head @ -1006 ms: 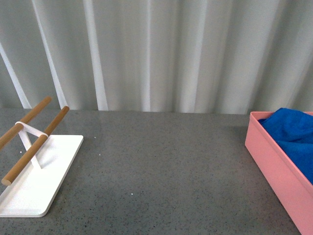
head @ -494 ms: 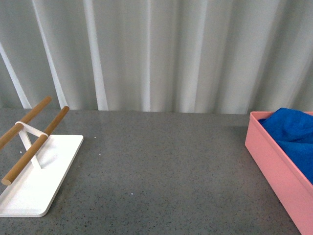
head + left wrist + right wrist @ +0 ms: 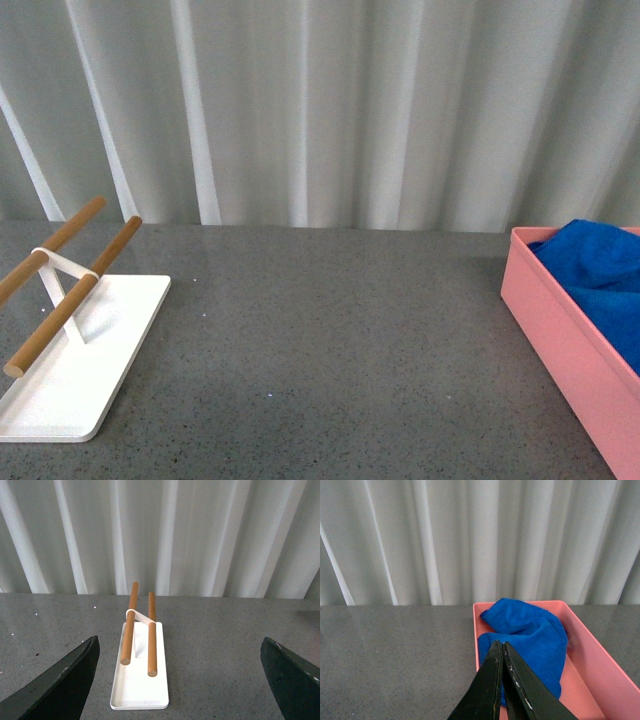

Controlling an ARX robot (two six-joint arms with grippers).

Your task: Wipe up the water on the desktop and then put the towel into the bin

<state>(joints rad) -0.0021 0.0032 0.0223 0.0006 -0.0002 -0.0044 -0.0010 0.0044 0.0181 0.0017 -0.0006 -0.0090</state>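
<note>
Nothing has shifted since the earlier front pictures: the towel (image 3: 598,285) lies bunched inside the bin (image 3: 555,345) at the right edge of the desktop (image 3: 330,340), exactly as before. On the left side of the desktop sits a white tray (image 3: 75,375) with two wooden rods (image 3: 70,300) raised above it. Neither arm shows in the front view. The left gripper (image 3: 180,680) hangs with its jaws wide apart, facing the tray. The right gripper (image 3: 501,680) has its jaws pressed together, empty, just in front of the towel.
</note>
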